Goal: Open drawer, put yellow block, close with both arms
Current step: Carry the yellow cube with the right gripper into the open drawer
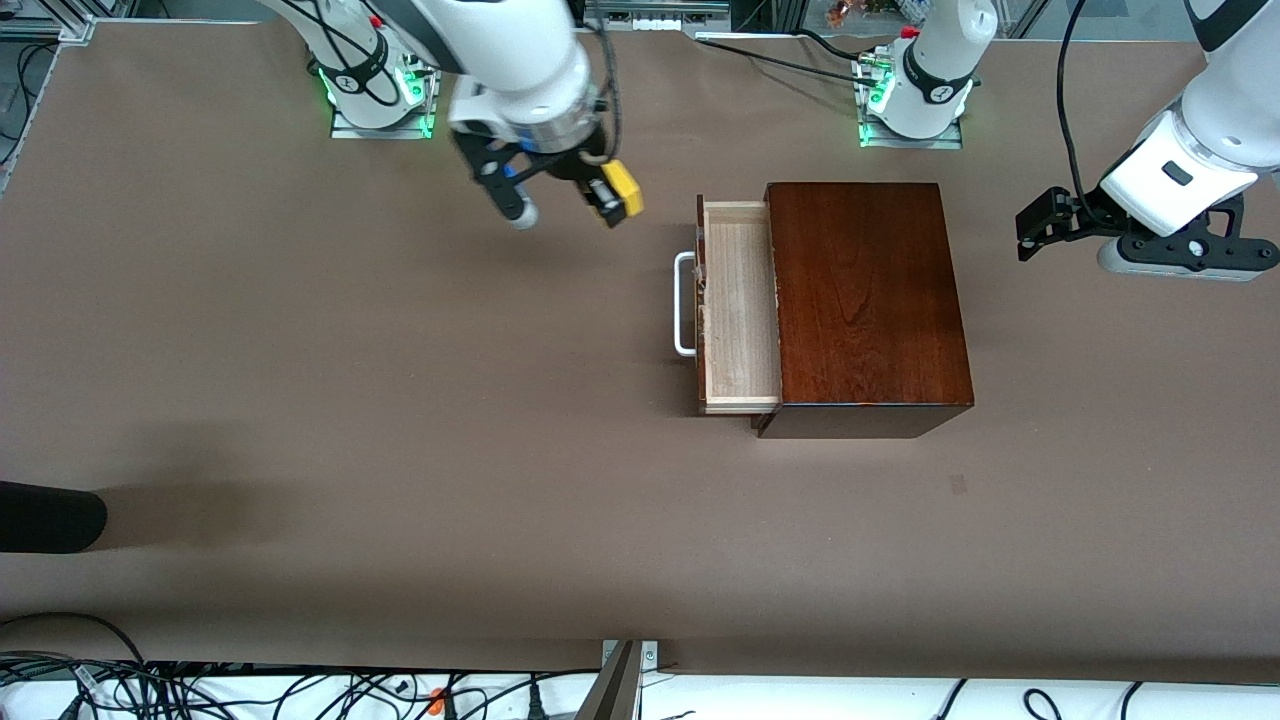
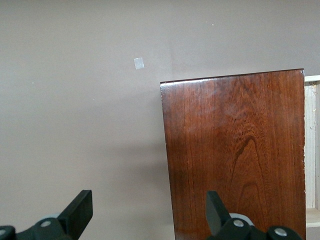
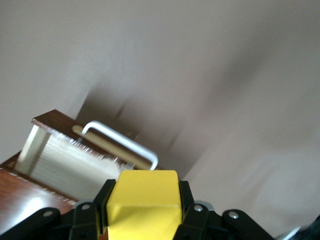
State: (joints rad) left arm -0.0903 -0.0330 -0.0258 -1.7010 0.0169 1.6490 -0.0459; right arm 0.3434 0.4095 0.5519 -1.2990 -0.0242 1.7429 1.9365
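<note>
The reddish-brown box [image 1: 865, 300] stands mid-table with its drawer [image 1: 740, 310] pulled out toward the right arm's end. The pale tray is empty and the white handle [image 1: 685, 305] is free. My right gripper [image 1: 615, 200] is shut on the yellow block [image 1: 622, 188], up over the bare table on the handle's side of the drawer. In the right wrist view the block [image 3: 142, 200] sits between the fingers, with the handle [image 3: 122, 142] and tray [image 3: 65, 165] ahead. My left gripper [image 1: 1040, 225] is open and empty, over the table at the box's closed end. The left wrist view shows its fingers [image 2: 80, 212] and the box top [image 2: 235, 155].
A black object [image 1: 50, 515] juts in at the table's edge at the right arm's end, nearer to the front camera. Cables [image 1: 200, 690] lie past the table's front edge. A small pale mark [image 2: 139, 63] lies on the tabletop beside the box.
</note>
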